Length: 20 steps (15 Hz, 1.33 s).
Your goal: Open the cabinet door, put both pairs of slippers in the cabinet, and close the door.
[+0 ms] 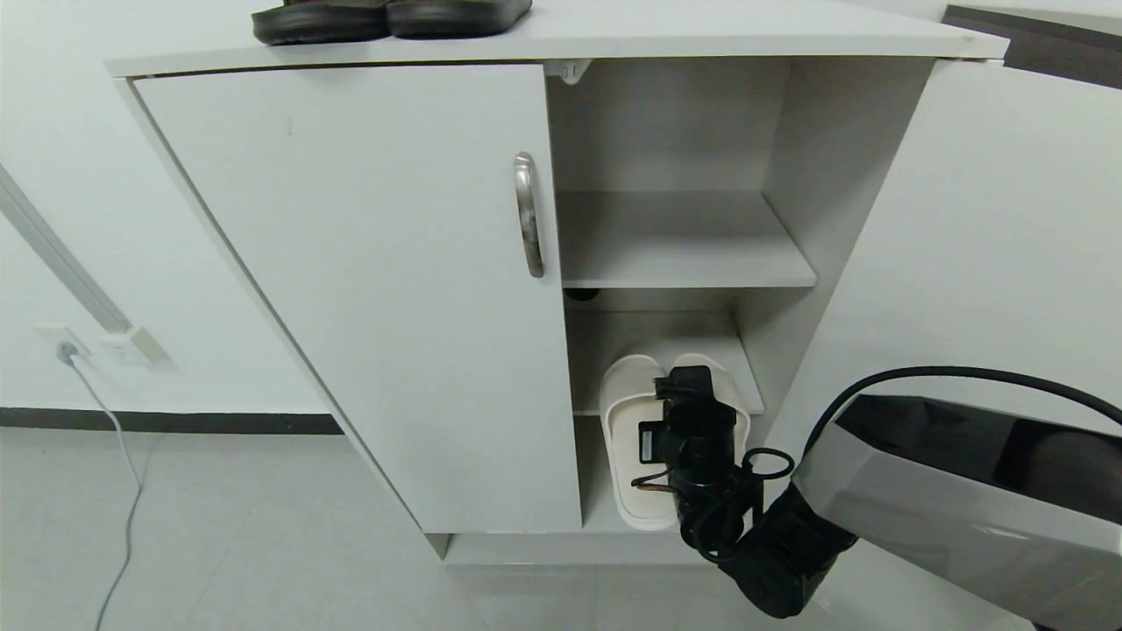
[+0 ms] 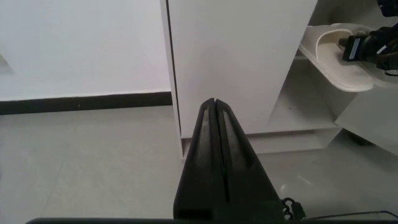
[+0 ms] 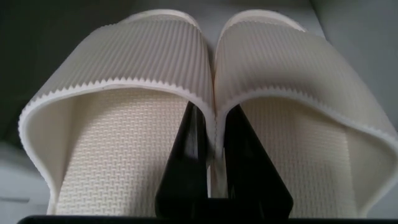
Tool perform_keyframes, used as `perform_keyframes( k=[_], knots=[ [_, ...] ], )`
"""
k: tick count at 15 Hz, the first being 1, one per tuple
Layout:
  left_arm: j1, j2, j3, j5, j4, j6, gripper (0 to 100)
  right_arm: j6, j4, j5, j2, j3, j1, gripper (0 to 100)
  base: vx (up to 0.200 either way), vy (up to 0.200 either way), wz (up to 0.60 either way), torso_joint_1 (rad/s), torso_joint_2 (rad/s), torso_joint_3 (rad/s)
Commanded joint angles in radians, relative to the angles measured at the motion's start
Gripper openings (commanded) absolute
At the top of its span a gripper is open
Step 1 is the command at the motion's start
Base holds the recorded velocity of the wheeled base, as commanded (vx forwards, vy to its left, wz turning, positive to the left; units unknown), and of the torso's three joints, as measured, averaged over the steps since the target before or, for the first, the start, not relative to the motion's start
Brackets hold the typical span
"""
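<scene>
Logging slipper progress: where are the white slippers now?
In the head view, the white slippers sit low in the open right half of the cabinet, heels overhanging the lower shelf, pinched by the right gripper.

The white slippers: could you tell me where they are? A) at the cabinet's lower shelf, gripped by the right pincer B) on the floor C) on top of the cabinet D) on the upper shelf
A: the white slippers sit at the lower shelf, with the right pincer shut on their inner edges.

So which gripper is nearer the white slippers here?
Right. The right gripper grips the white slippers by their inner edges in the open cabinet; the left gripper sits shut outside, before the closed door.
</scene>
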Motion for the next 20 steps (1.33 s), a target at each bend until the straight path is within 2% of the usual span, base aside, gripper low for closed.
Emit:
perform_keyframes(
  k=[1, 4, 8, 20],
  knots=[
    [0.0, 0.002, 0.001, 0.0, 0.0, 0.0, 0, -0.002, 0.0, 0.002, 0.01, 0.0, -0.004, 0, 0.2, 0.0, 0.0, 0.002, 0.0, -0.002],
    [0.0, 0.002, 0.001, 0.0, 0.0, 0.0, 0, -0.032, 0.002, 0.029, 0.027, -0.012, -0.03, 0, 0.0, 0.0, 0.0, 0.0, 0.0, 0.0],
    [0.0, 0.002, 0.001, 0.0, 0.0, 0.0, 0, -0.048, 0.033, 0.079, 0.102, -0.164, -0.078, 0, 0.0, 0.0, 0.0, 0.0, 0.0, 0.0],
    [0.0, 0.002, 0.0, 0.0, 0.0, 0.001, 0, -0.045, 0.353, 0.102, 0.188, -0.583, -0.127, 0, 0.0, 0.0, 0.0, 0.0, 0.0, 0.0]
  ],
)
